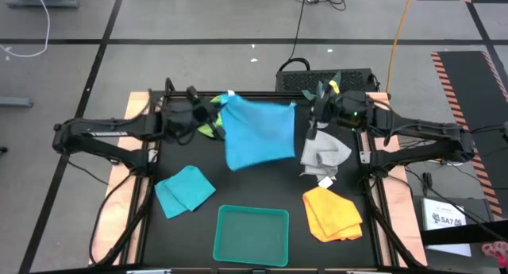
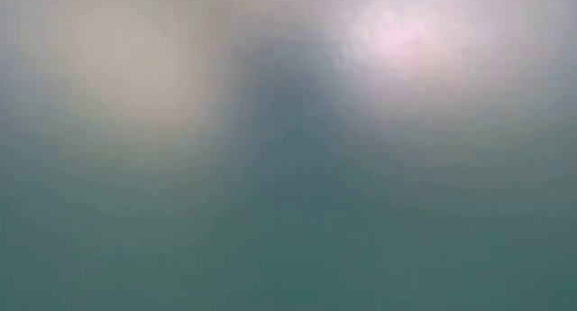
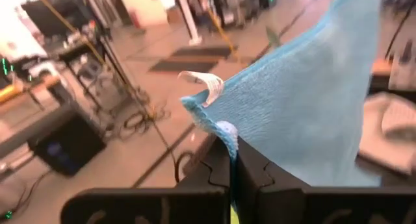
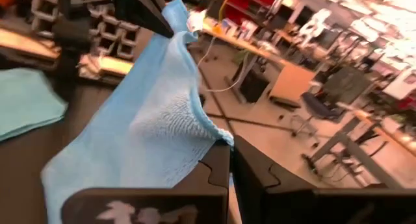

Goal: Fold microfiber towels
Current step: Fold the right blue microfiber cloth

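Folding is under way on one blue towel (image 1: 255,135), which hangs stretched in the air between the two arms near the top centre of the high view, well above the table (image 1: 262,196). The left gripper (image 1: 216,113) is clenched on one top corner, at the upper left of the cloth; its wrist view shows the corner with a white tag (image 3: 205,86) pinched between the closed fingers. The right gripper (image 1: 311,115) is clenched on the other top corner, at the upper right, and its wrist view shows the cloth (image 4: 140,136) running from its fingers away to the far arm. The lower edge dangles free and tilts toward the middle of the frame.

Other towels wait on the table: a turquoise towel (image 1: 184,191) at lower left looks already folded, a grey towel (image 1: 324,153) lies rumpled right of centre under the right arm, and an orange towel (image 1: 332,213) sits at lower right. A bit of lime green (image 1: 209,129) shows just beside the left gripper, probably another towel, though most of it is hidden. A teal tray (image 1: 252,236) sits empty at the bottom centre. The low view is blocked by something close to the lens and tells nothing.

This looks like the lift-and-spread step, early in the whole task. Next, I judge, both arms need to lower together, keeping the top edge taut, so the hanging edge touches the table first and the cloth lays flat, clear of the grey towel and the tray.
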Controlling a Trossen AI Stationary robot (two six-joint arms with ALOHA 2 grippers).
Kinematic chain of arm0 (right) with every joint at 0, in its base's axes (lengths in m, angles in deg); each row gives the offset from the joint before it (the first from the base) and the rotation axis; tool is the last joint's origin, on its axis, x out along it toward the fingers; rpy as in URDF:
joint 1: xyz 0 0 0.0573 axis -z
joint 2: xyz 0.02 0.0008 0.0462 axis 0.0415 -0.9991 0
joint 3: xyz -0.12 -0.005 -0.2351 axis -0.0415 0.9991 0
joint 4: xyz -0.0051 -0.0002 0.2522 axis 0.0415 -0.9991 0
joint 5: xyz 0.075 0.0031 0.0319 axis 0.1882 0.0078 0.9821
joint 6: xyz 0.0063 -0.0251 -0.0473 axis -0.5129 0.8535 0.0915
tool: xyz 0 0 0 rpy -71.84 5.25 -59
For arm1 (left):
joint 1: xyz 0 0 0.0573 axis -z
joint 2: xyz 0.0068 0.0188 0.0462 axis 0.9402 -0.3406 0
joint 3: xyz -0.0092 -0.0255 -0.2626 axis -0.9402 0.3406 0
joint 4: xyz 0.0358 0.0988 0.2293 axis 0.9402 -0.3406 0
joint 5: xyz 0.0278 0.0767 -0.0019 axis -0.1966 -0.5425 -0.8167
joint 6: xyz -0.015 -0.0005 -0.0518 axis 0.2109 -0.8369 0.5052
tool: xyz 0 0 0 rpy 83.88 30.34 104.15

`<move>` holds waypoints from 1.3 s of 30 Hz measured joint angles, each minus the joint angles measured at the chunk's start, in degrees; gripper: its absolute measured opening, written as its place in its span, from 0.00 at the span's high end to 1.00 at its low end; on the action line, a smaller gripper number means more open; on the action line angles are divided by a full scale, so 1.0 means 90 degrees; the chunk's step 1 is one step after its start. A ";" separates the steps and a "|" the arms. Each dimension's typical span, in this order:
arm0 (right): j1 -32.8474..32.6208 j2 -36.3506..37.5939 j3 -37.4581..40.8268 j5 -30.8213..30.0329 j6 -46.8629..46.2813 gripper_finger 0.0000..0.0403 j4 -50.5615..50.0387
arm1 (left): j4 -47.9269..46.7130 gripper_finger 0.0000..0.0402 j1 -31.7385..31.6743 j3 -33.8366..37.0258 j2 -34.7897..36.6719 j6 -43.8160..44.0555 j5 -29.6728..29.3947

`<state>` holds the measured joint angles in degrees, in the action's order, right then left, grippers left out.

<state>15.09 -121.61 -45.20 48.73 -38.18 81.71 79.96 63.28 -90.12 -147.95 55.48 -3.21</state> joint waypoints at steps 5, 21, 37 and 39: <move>0.0342 -0.0185 -0.0434 0.0005 0.0357 1.00 -0.0236 | -0.0201 1.00 -0.0497 -0.0434 -0.0004 -0.0373 0.0627; 0.2148 -0.0387 -0.0639 0.0377 0.0952 1.00 0.0373 | -0.0700 1.00 -0.2499 -0.1597 -0.0669 -0.0479 0.2350; 0.2455 -0.0405 -0.0727 0.0700 0.0891 1.00 -0.0432 | -0.0442 1.00 -0.3068 -0.1596 -0.1402 -0.0550 0.3453; 0.2455 -0.0411 -0.0727 0.0686 0.0976 1.00 -0.0519 | -0.0308 1.00 -0.3047 -0.1596 -0.1467 -0.0694 0.3429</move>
<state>37.19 -125.31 -51.74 54.91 -29.39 77.04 77.18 35.86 -104.49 -161.15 49.24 27.65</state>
